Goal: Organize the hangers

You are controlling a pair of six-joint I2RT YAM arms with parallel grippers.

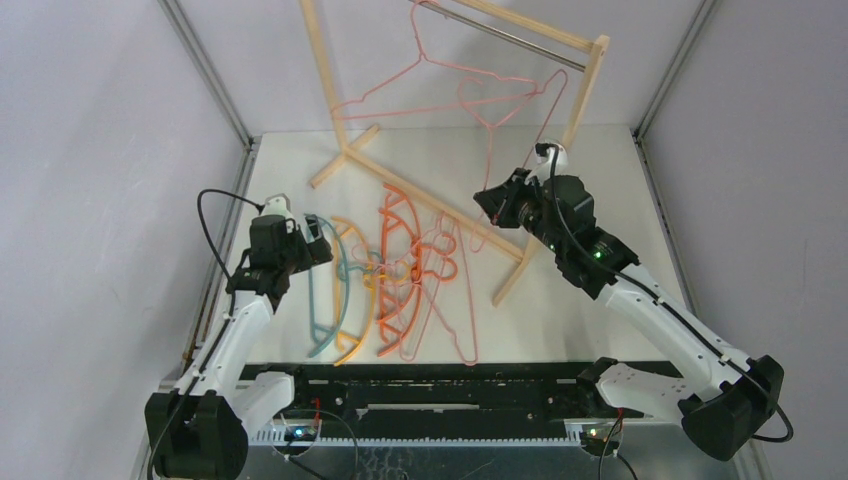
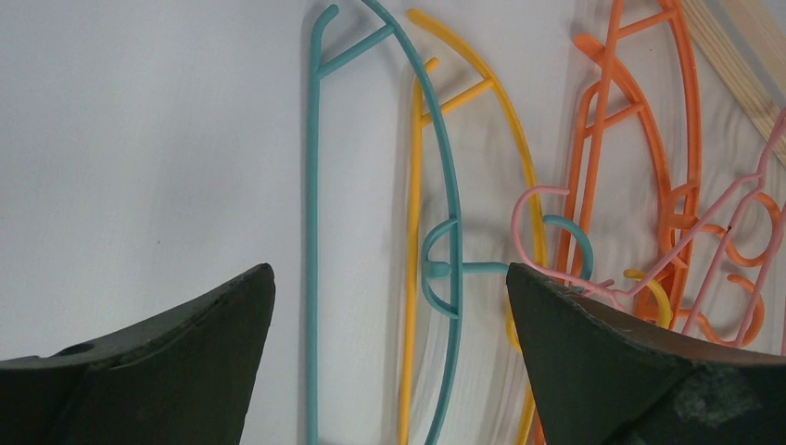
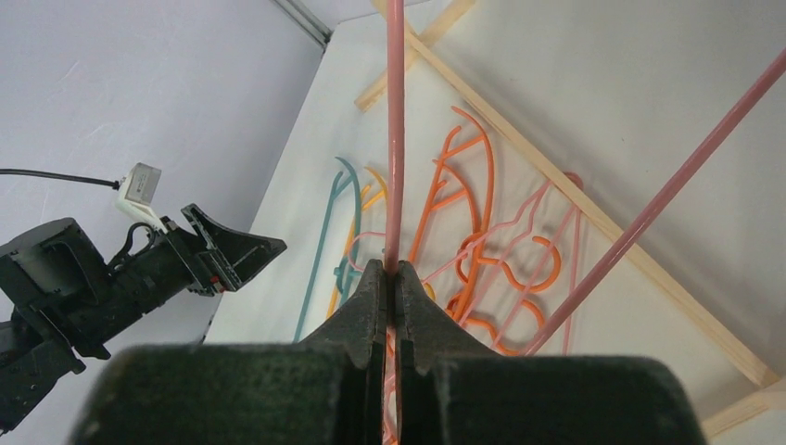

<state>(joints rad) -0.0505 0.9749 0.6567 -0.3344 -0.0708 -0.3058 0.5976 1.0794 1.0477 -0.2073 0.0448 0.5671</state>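
The right tool [image 3: 391,278] is clenched on a thin pink hanger [image 1: 500,110], pinching one of its wire bars between the fingers; that hanger is lifted off the table [image 1: 600,180], just in front of the wooden rack [image 1: 590,75]. A second pink hanger [image 1: 400,85] hangs by its hook from the rack's metal rod [image 1: 520,38]. The left tool [image 2: 389,306] is released, its fingers [image 2: 185,352] spread wide above the table with nothing between them. Directly under it lie a teal hanger [image 2: 312,232] and a yellow hanger [image 2: 412,232], side by side. Right of these, orange hangers [image 1: 395,260] and more pink ones [image 1: 445,300] lie tangled flat on the table.
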